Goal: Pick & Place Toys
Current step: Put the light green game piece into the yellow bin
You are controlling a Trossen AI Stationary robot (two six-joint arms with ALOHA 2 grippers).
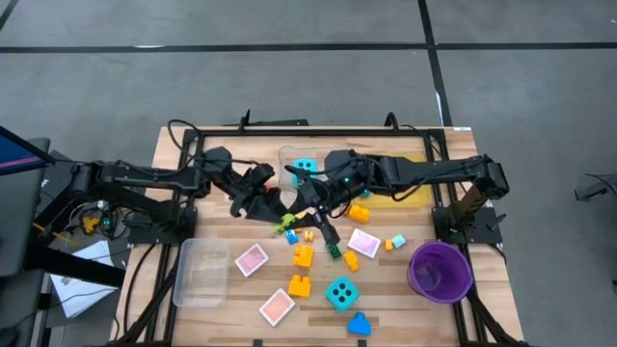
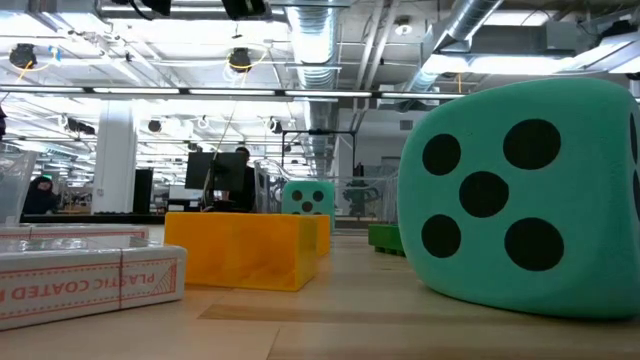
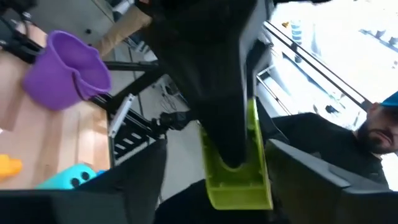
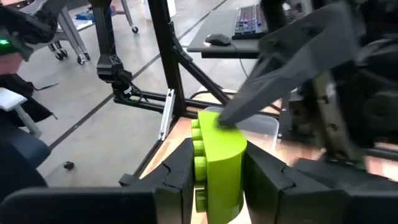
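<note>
Both grippers meet over the table's middle at a lime green brick [image 1: 288, 224]. My right gripper [image 4: 217, 186] is shut on this brick [image 4: 219, 163]. My left gripper [image 3: 217, 186] is open, with one finger on each side of the same brick [image 3: 239, 183]. One turquoise die [image 1: 340, 293] rests on the table near the front edge. The other die [image 1: 305, 169] lies in a clear tray at the far side. Pink decks of cards and orange bricks [image 1: 303, 255] lie flat on the table. My right gripper pinches the lime green brick by its two broad sides [image 4: 239, 165] between its two fingers. The studs [image 4: 199, 163] face one finger. My left gripper has one finger [image 4: 280, 62] against the brick's far top corner [image 4: 217, 121]. Its other finger stands apart from the brick.
A purple bowl [image 1: 441, 270] stands at the right front and an empty clear tray [image 1: 202, 272] at the left front. A yellow tray [image 1: 410, 191] lies under the right arm. A blue brick [image 1: 359, 325] is at the front edge. A person [image 3: 379, 134] is beyond the table.
</note>
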